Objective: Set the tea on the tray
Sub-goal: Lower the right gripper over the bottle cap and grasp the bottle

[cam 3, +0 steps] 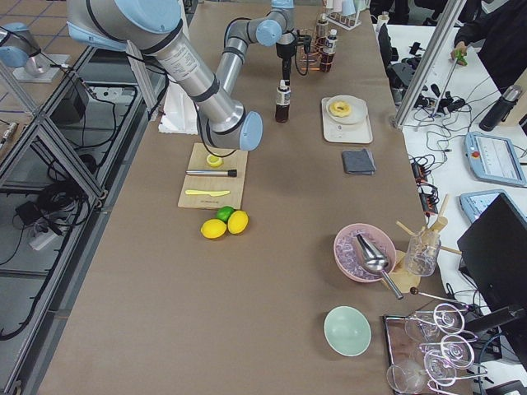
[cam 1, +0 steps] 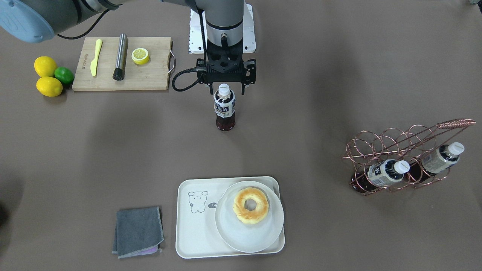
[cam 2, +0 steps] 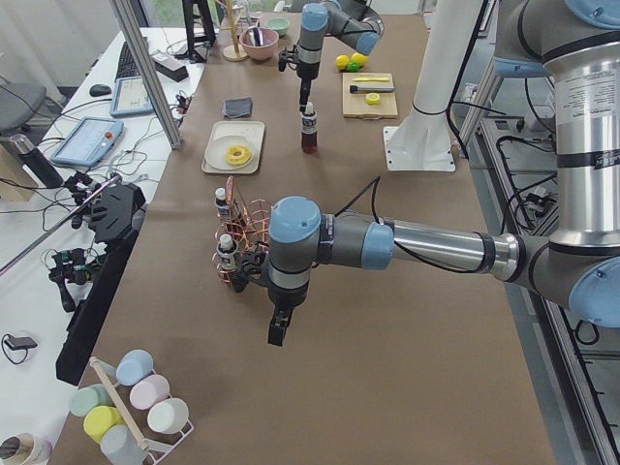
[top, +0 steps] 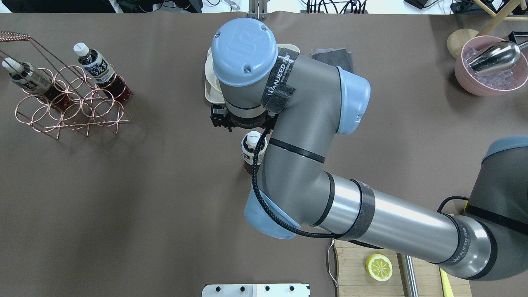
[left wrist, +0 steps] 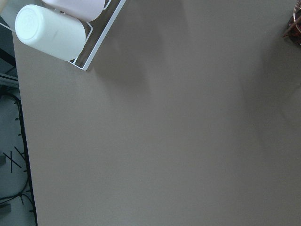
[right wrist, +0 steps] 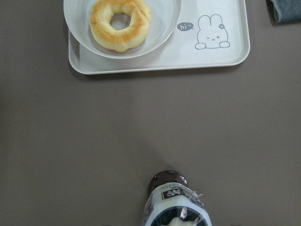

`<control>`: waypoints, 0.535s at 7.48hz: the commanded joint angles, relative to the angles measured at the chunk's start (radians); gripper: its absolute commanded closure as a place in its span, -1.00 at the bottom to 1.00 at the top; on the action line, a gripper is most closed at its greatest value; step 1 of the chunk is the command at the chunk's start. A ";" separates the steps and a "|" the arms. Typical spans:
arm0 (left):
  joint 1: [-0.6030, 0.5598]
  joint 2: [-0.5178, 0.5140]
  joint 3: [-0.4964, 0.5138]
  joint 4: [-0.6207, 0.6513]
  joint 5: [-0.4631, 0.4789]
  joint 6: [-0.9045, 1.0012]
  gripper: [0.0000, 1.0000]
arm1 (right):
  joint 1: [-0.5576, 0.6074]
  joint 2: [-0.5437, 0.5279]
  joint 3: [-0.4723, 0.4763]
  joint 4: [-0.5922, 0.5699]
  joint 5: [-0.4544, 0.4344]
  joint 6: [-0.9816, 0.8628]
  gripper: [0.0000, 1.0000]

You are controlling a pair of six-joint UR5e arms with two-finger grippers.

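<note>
We are hovering the right gripper, open and empty, over the tea, and we are fearing an off-centre close could topple it short of the tray.

- The right arm, across the lower right of the overhead view, is built of brushed silver tubes and dark grey joint housings.
- Round pale-blue caps close its joints. The one at upper centre carries an embossed logo and small screws.
- A black strap with white WANJEED lettering wraps the housing beside that cap, and a plain black band rings the silver tube.
- A black cable runs along the arm.
- The right gripper, at upper centre of the front view, is a black angular frame.
- The left arm, mid-frame in the left side view, has the same silver, grey and pale blue. A thin black cable arches over it.
</note>
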 commanded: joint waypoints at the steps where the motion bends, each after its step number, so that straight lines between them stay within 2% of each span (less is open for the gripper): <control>1: 0.000 0.001 -0.001 -0.002 0.000 0.000 -0.96 | 0.000 -0.018 -0.001 -0.007 0.000 -0.002 -0.76; 2: 0.000 0.001 -0.001 -0.002 0.000 0.000 -0.96 | -0.003 -0.018 -0.001 -0.007 0.000 0.000 -0.73; 3: 0.000 0.001 -0.002 -0.002 0.000 0.000 -0.96 | -0.003 -0.017 -0.001 -0.007 0.000 0.003 -0.51; 4: 0.000 0.001 -0.004 -0.002 0.000 0.000 -0.96 | -0.003 -0.018 0.004 -0.007 0.001 0.008 0.29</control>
